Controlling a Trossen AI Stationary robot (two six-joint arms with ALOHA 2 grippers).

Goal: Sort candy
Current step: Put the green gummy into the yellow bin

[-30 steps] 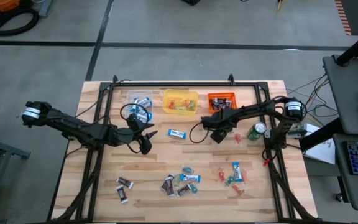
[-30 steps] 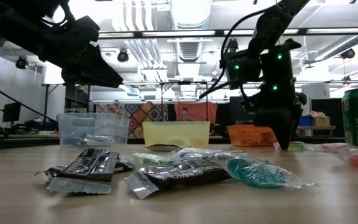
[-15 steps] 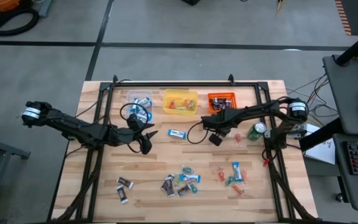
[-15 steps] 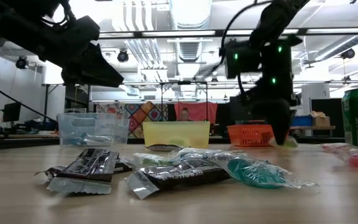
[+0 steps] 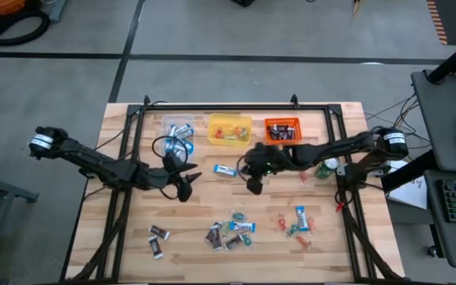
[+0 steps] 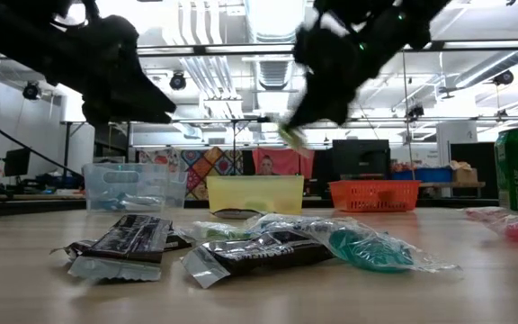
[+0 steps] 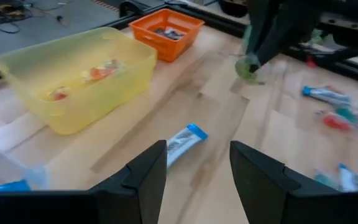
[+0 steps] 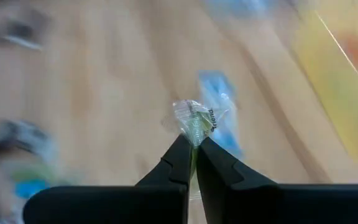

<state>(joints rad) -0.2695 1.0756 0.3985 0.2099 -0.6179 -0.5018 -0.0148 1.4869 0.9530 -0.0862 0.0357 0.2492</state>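
Note:
My right gripper [image 8: 193, 144] is shut on a small green wrapped candy [image 8: 194, 121], held above the table's middle; the candy also shows in the low view [image 6: 291, 137] and the left wrist view [image 7: 248, 65]. My left gripper [image 7: 197, 155] hovers open to the left of a blue-and-white candy [image 5: 226, 170] that lies flat on the wood. More candy lies in loose heaps near the front edge [image 5: 232, 229] and front right [image 5: 295, 222]. The clear tub [image 5: 178, 127], yellow tub [image 5: 229, 129] and orange tub [image 5: 282, 129] stand along the far side. My right gripper pinches the green candy by one twisted end of its wrapper [image 8: 193, 134] between its two fingertips. The fingers slant down toward the table's left. The candy sticks out beyond the fingertips, lifted clear of the table.
A green can [image 5: 326, 166] stands at the right, by the right arm. Two dark brown candies [image 5: 158, 237] lie at the front left. A black frame [image 5: 236, 105] runs round the work area. Bare wood lies between the tubs and the heaps.
My right gripper has taken the green candy up off the table near the can. It has risen and swung toward the table's left, tipping from pointing down to a shallower slant. The candy now hangs clear over the table's middle.

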